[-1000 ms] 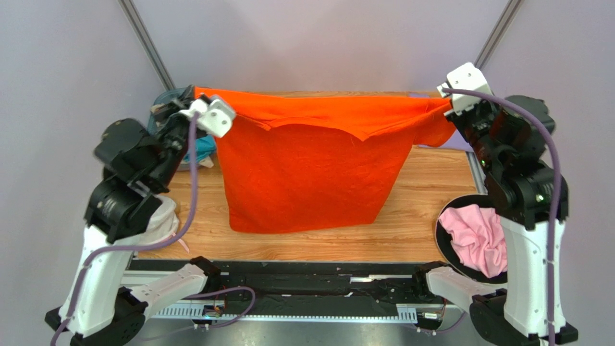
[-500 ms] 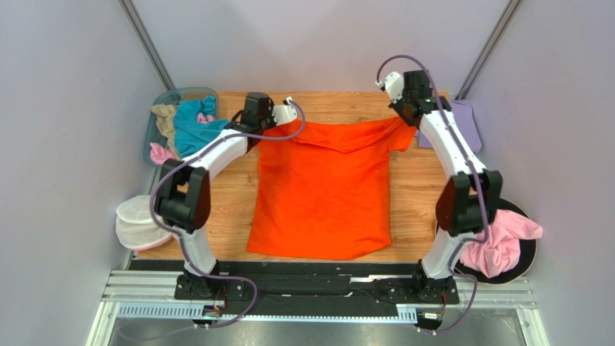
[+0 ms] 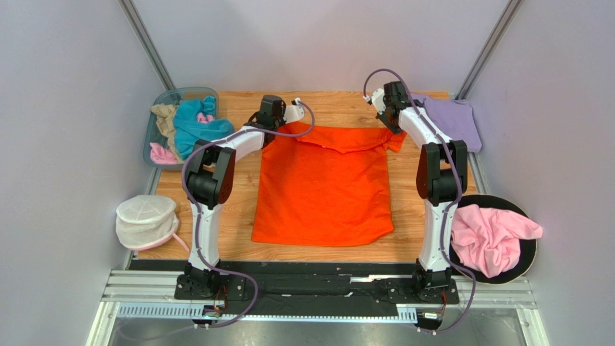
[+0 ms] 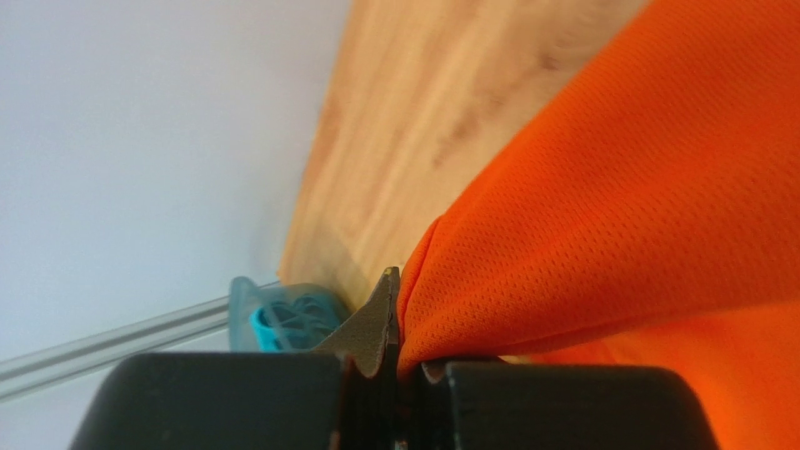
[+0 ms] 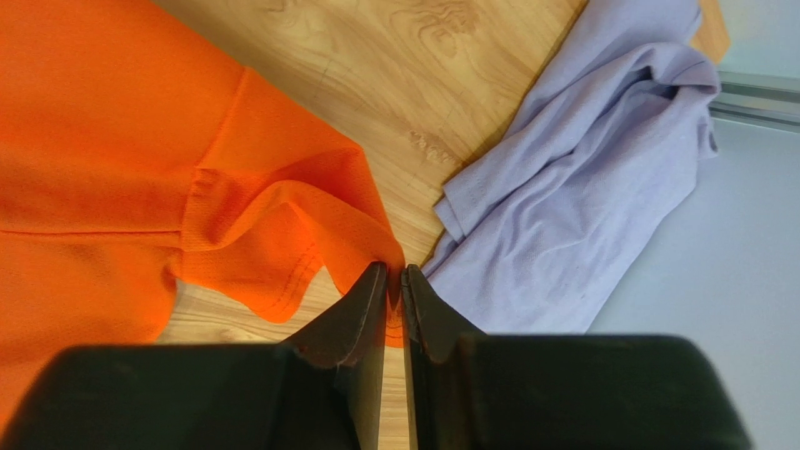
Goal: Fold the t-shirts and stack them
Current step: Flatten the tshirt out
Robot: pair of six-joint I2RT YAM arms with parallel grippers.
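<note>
Fingers (image 4: 376, 319) of left gripper (image 4: 398, 314) clamped on orange t-shirt (image 3: 325, 187) corner. Right gripper (image 5: 394, 281) nearly together, pinching opposite sleeve hem. Shirt spread flat mid-table (image 3: 411, 216). Lavender t-shirt (image 5: 582, 159) folded just beside that sleeve.

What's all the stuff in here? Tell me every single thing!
orange t-shirt: one, bright orange, spread flat mid-table
lavender t-shirt: one, pale purple, far right corner
pink t-shirt: one, pink, crumpled on the tray
tray: one, black, round, right of table
bin: one, clear, far left
teal cloth: one, teal, in bin
tan cloth: one, tan, in bin
pink cloth: one, pink, in bin
mesh pouch: one, white, near left edge
table: one, wood
left gripper: black, pinching orange t-shirt
right gripper: black, pinching its sleeve
</note>
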